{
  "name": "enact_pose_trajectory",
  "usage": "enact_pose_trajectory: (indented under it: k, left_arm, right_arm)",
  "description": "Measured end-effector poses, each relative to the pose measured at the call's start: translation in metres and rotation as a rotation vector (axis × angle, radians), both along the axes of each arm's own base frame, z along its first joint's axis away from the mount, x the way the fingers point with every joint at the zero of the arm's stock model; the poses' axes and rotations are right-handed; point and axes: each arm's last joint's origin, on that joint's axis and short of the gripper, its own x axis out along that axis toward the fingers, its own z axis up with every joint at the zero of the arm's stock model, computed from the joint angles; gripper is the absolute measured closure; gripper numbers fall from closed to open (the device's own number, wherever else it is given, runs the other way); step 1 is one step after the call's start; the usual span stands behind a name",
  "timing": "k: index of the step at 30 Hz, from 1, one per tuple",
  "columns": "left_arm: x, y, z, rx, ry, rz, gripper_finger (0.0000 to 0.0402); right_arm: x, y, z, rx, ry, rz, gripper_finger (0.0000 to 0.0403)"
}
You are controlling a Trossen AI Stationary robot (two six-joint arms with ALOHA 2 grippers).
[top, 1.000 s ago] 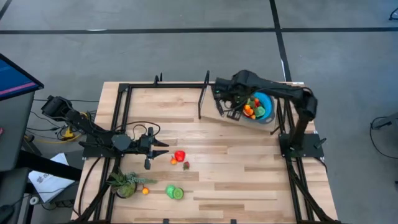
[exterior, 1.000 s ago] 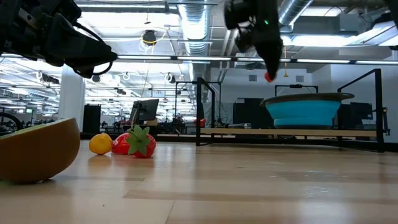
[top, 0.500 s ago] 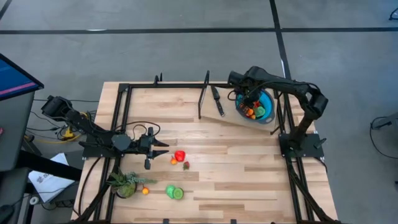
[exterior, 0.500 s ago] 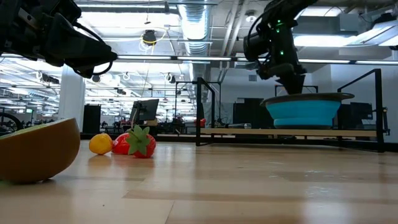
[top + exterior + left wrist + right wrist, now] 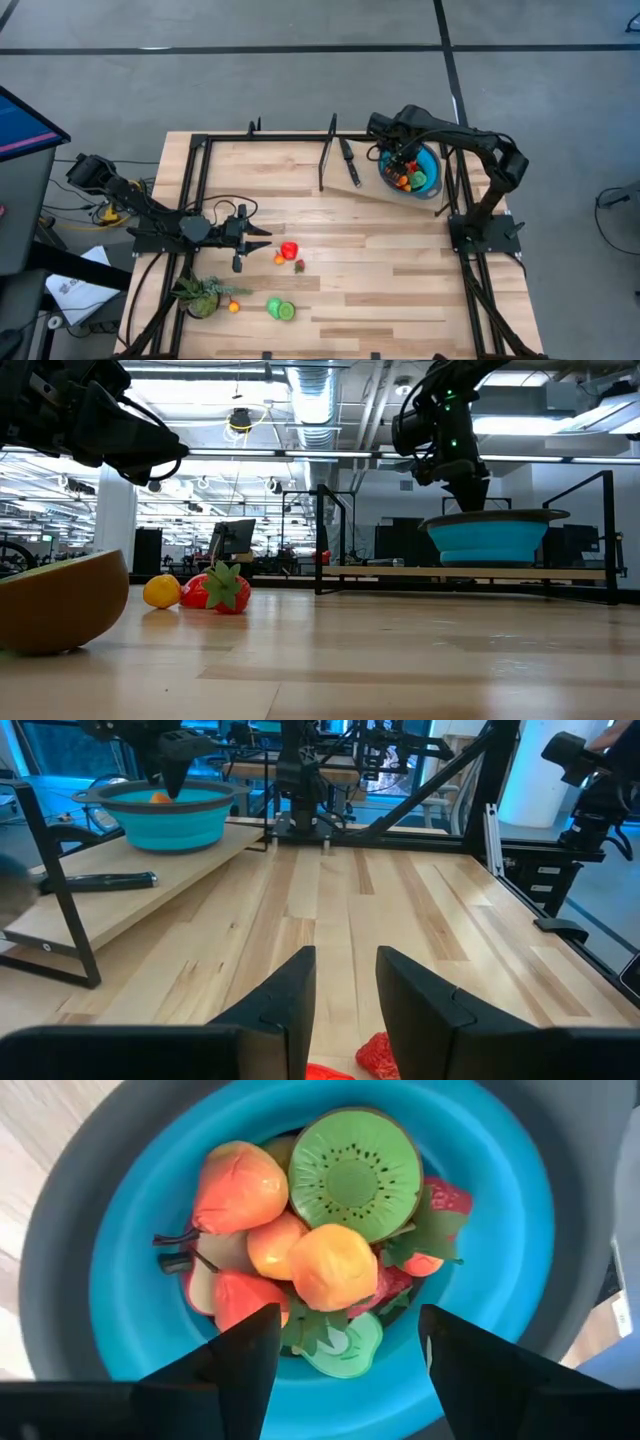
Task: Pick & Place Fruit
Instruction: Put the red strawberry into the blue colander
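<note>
High view: right gripper (image 5: 400,163) over blue bowl (image 5: 428,180), upper right; loose fruit (image 5: 289,250) centre-left, beside waiting left gripper (image 5: 262,232), fingers slightly apart.

Right wrist view: fingers spread, nothing between them — fruit pile (image 5: 318,1245) below. Release step looks done; next, retract and fetch another piece.

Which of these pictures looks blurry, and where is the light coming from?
Low view: the cut fruit nearest the lens is soft, and bright ceiling strips glare behind the blue bowl. Right wrist view: the fruit in the bowl is sharp, the dark pincer fingers blurred.
</note>
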Motion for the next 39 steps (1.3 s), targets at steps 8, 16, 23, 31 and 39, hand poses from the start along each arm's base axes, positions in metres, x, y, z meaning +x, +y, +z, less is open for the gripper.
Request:
enact_pose_trajectory:
  k: [8,16,23,31,39]
  left_arm:
    - [0.0000,0.0001,0.0000,0.000,0.000,0.000,0.0298]
    - [0.0000,0.0000,0.0000,0.000,0.000,0.000,0.0298]
    - [0.0000,0.0000,0.0000,0.000,0.000,0.000,0.0298]
    - [0.0000,0.0000,0.0000,0.000,0.000,0.000,0.0298]
    - [0.0000,0.0000,0.0000,0.000,0.000,0.000,0.0298]
  right_arm:
    - [-0.0007,0.0018,0.0003,0.005,0.030,0.055,0.0206]
    - [-0.0004,0.0018,0.0003,0.003,0.028,0.055,0.0248]
    - [-0.0005,0.0017,0.0003,-0.004,0.026,0.030,0.0276]
    - [-0.0009,0.0010,0.0005,-0.025,0.033,0.008,0.0320]
    - [0.0031,0.0083,0.0020,-0.028,0.029,0.041,0.0344]
